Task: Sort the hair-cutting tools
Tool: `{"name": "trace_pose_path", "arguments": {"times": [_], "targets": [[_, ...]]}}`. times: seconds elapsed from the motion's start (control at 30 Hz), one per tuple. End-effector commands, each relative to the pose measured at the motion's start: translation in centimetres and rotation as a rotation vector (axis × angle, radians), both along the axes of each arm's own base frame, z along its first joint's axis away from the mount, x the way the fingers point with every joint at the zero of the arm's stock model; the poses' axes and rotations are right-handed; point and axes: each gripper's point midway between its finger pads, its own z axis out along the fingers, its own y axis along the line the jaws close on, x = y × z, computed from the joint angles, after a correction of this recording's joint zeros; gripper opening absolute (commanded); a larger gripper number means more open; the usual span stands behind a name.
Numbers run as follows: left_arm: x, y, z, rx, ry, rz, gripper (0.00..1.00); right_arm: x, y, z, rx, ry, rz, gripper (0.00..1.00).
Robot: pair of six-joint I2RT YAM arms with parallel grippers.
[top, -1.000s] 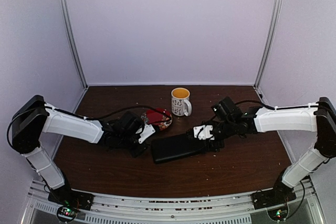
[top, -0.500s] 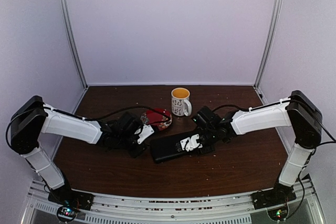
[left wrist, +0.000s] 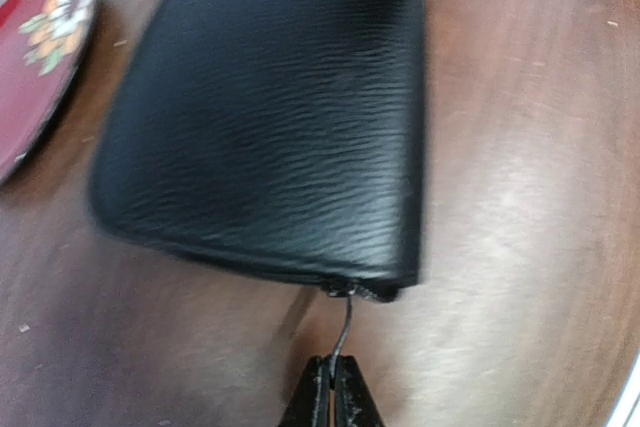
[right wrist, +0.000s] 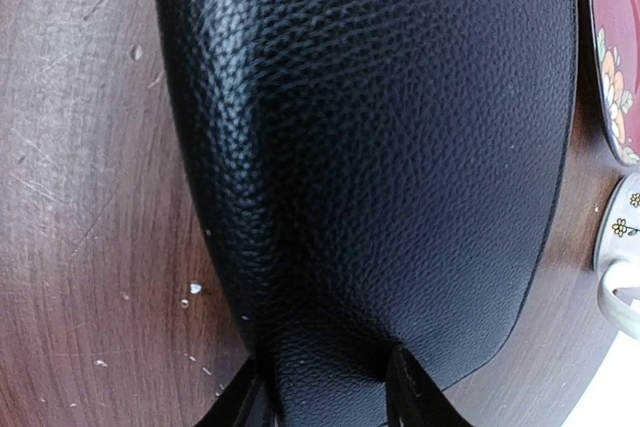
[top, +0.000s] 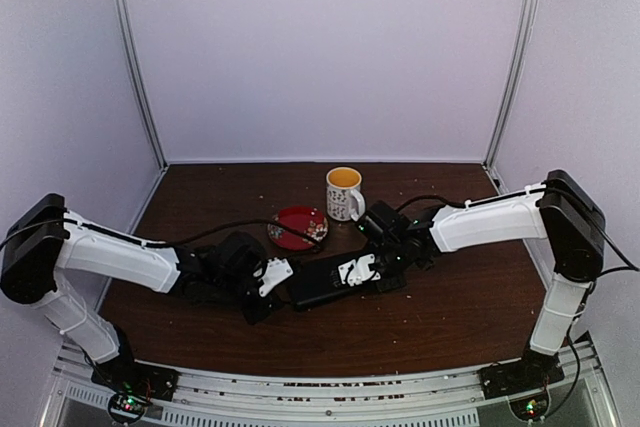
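My left gripper has its jaws pressed together on the thin metal zip pull; that pull sticks out of the near corner of the black rectangular leather zip case, which lies flat just ahead of the jaws on the brown wooden table; ahead and off to the left of those jaws I see the rim of the red flower-patterned saucer. My right gripper pinches the opposite end of the case, one finger on each side, with the leather humped up between them; beyond and to the right of these jaws sits the saucer, and just right of them the white patterned mug. From above, both grippers meet the case from either end. Where the hair-cutting tools are I cannot tell.
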Motion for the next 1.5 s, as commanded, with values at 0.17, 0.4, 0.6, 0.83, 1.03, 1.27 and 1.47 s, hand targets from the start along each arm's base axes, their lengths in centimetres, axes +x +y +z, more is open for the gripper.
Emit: {"name": "trace_pose_path", "arguments": {"times": [0.17, 0.4, 0.6, 0.83, 1.03, 1.27, 1.47], "targets": [[-1.3, -4.1, 1.7, -0.102, 0.041, -0.089, 0.03, 0.1, -0.7, -1.3, -0.019, 0.032, -0.075, 0.37], [1.2, -0.5, 4.5, 0.002, -0.084, 0.081, 0.25, -1.4, -0.9, 3.5, 0.095, 0.048, -0.091, 0.6], [4.4, 2.5, 10.1, 0.026, -0.211, 0.269, 0.35, -0.6, -1.9, 10.3, 0.287, 0.029, -0.217, 0.7], [10.1, 7.3, 18.2, -0.016, -0.34, 0.49, 0.55, 4.6, -6.0, 21.4, 0.623, -0.108, -0.513, 1.0], [14.2, 11.0, 26.9, -0.077, -0.491, 0.634, 0.73, 8.4, -12.9, 29.1, 0.905, -0.245, -0.845, 1.0], [16.5, 12.5, 28.5, -0.068, -0.61, 0.709, 0.97, 8.3, -19.1, 32.5, 1.052, -0.43, -1.057, 1.0], [18.3, 15.0, 25.2, -0.115, -0.56, 0.835, 0.98, 9.2, -20.6, 28.1, 1.02, -0.514, -1.086, 1.0]]}}
